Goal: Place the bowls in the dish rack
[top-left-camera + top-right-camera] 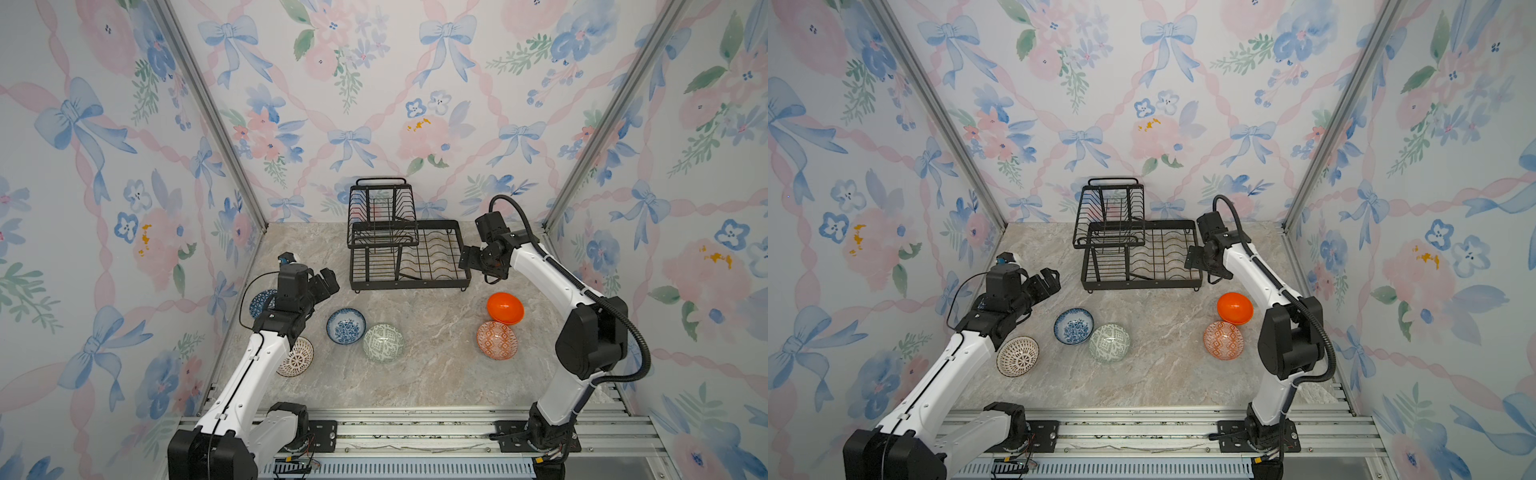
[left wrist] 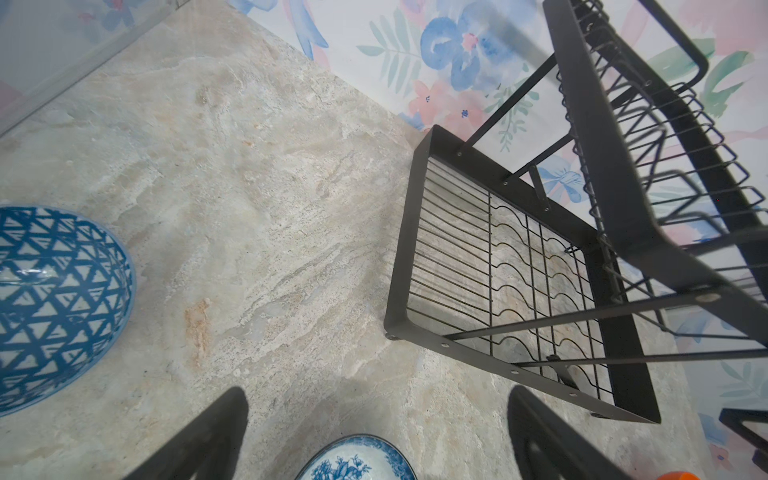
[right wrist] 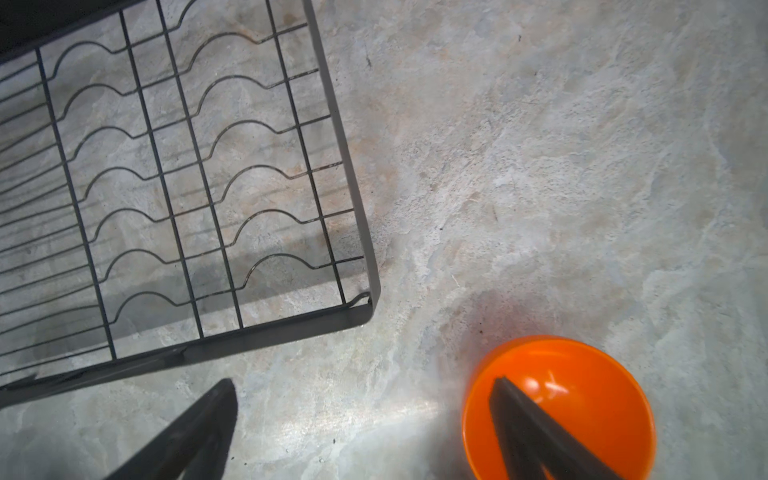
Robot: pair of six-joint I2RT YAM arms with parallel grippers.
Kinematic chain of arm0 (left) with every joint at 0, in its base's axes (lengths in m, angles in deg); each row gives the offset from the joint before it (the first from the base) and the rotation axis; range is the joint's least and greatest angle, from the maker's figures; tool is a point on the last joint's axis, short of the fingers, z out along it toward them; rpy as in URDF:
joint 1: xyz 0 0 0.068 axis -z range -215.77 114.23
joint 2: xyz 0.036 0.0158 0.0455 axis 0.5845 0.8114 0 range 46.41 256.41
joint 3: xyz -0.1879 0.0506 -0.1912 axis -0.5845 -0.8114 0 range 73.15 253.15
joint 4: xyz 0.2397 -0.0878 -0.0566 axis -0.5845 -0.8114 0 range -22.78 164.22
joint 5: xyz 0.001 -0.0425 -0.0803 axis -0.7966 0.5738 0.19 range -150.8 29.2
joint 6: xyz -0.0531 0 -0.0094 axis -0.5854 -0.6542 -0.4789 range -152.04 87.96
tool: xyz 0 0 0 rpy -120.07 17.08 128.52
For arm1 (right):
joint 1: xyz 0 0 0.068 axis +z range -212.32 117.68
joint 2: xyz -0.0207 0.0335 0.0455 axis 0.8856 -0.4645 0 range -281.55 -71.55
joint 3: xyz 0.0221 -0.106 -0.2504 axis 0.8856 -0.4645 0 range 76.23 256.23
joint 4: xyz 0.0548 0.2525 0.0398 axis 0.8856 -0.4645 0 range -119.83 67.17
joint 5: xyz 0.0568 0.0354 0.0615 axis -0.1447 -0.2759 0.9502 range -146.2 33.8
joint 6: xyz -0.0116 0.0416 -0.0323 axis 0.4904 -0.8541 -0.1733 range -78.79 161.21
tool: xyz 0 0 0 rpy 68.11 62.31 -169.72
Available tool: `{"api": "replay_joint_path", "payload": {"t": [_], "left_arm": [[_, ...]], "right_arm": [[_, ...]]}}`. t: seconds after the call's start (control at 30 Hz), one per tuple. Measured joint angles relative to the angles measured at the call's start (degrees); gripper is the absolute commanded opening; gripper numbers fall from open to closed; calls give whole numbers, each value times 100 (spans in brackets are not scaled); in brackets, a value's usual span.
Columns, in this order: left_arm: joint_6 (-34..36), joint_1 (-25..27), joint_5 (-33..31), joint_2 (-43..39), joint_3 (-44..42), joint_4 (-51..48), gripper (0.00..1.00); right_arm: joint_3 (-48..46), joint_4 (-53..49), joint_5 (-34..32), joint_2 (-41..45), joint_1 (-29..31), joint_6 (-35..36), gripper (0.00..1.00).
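Note:
The black wire dish rack (image 1: 411,284) (image 1: 1142,284) stands at the back middle with nothing in it. Several bowls sit on the marble top. The dark-blue geometric one (image 1: 258,302) (image 2: 54,299) is half hidden by my left arm. In front lie a blue floral one (image 1: 345,326) (image 1: 1073,326) (image 2: 357,461) and a green one (image 1: 383,343) (image 1: 1109,341). At the right sit a plain orange one (image 1: 505,308) (image 1: 1234,308) (image 3: 582,374) and an orange patterned one (image 1: 497,339) (image 1: 1223,340). My left gripper (image 1: 328,282) (image 2: 378,395) hovers open above the floral bowl. My right gripper (image 1: 478,270) (image 3: 362,384) hangs open beside the rack's right front corner, left of the orange bowl.
A brown-and-white lattice bowl (image 1: 296,357) (image 1: 1017,356) lies under my left forearm at the front left. Flowered walls close in the back and both sides. An aluminium rail (image 1: 415,432) with both arm bases runs along the front edge.

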Motion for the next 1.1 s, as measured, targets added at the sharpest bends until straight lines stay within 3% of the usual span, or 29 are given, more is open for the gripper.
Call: {"api": "replay_joint_path", "payload": {"t": [0.23,0.47,0.6,0.8,1.1], "left_arm": [[42,-120,-623,754,1213,-1222,98],[109,-710,-518,1567,1316,-1692,98],[260,-1001,-446,2157,1318,-1838,98],[511,-1493,-472,2361,1327,-1906,98],[1272,-1611,-535,3447,1886,-1978,80]], "right_arm": [[-295,160,-59,494,682,444,97],[-1043,595,33,1370,852,501,97],[-1187,608,116,1438,859,544,97],[-1217,570,114,1460,861,525,97],[-1480,590,85,1631,861,264,97]]}}
